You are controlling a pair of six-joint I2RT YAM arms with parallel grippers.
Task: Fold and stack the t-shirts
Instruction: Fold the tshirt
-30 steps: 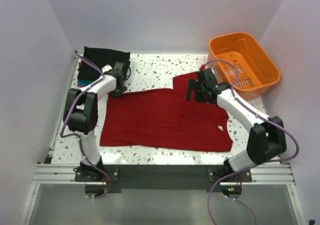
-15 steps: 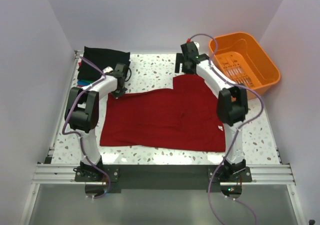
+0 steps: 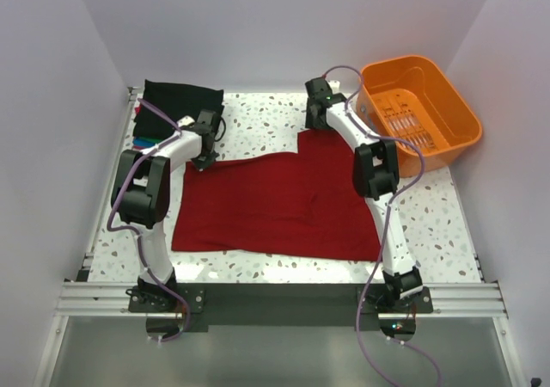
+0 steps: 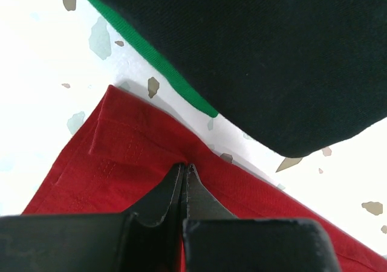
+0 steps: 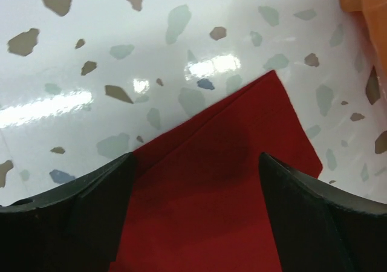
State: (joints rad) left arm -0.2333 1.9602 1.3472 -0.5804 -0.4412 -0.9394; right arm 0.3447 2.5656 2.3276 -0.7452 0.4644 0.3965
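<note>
Red t-shirt [image 3: 275,206] lies spread flat, outside the orange basket [image 3: 460,99].

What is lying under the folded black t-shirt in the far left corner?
The edge of a green t-shirt shows beneath the black t-shirt. Blue and red edges show too, but the rest is covered, so the layers cannot be counted.

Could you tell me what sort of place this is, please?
Probably a robot lab cell: white walls box in a speckled table, two arms bolt to a metal rail, and a red t-shirt lies spread out.
</note>
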